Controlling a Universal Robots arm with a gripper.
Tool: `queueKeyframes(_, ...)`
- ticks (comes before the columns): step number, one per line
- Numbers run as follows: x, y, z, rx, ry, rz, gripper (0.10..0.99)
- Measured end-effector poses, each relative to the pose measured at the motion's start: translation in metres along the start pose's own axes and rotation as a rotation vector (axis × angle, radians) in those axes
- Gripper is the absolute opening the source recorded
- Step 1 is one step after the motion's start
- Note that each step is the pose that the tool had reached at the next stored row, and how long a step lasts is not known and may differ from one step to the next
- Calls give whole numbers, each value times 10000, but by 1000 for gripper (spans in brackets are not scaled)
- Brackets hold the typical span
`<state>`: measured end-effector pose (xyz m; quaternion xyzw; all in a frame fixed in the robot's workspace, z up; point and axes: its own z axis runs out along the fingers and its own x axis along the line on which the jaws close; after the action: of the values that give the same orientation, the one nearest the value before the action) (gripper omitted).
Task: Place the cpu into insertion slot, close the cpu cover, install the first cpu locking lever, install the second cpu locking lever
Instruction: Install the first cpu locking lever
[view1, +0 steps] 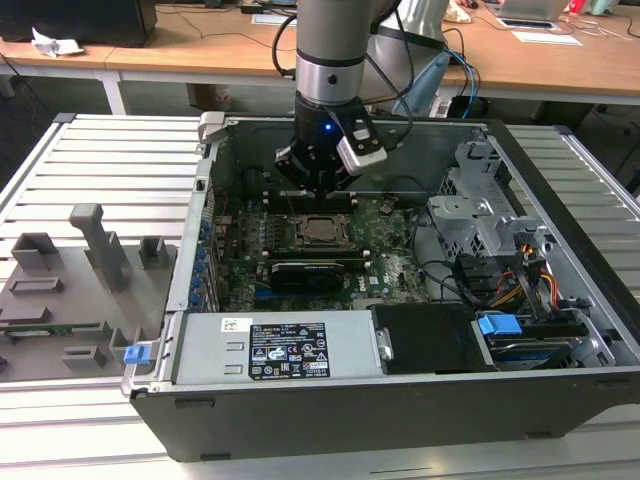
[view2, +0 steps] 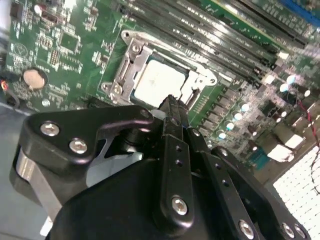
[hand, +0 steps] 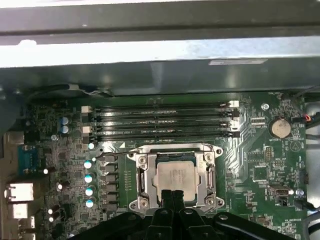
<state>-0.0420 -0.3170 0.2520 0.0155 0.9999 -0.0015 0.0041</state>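
Grey arm (view1: 330, 40) vertical, wrist (view1: 328, 92) straight down — slim black fingers (hand: 168, 200) tight together at the tips

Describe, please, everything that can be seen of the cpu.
The cpu is a small, flat, square chip with a pale silvery metal top that carries faint print. It lies level, top side up, in the middle of the green board. The metal cover frames it on all sides. In both wrist views the closed tips of the end effector overlap one edge of the chip; whether they touch it cannot be told.
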Motion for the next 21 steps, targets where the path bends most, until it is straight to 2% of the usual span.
queueKeyframes(3,62,-2,-4,-2,1,-40,106)
queueKeyframes(6,73,-3,-81,-8,0,-41,106)
queueKeyframes(9,97,-4,-119,-9,0,-40,106)
queueKeyframes(11,172,-6,-121,-9,-4,-40,106)
queueKeyframes(13,281,-7,-122,-9,-8,-40,106)
queueKeyframes(21,467,12,-123,-9,-7,-158,106)
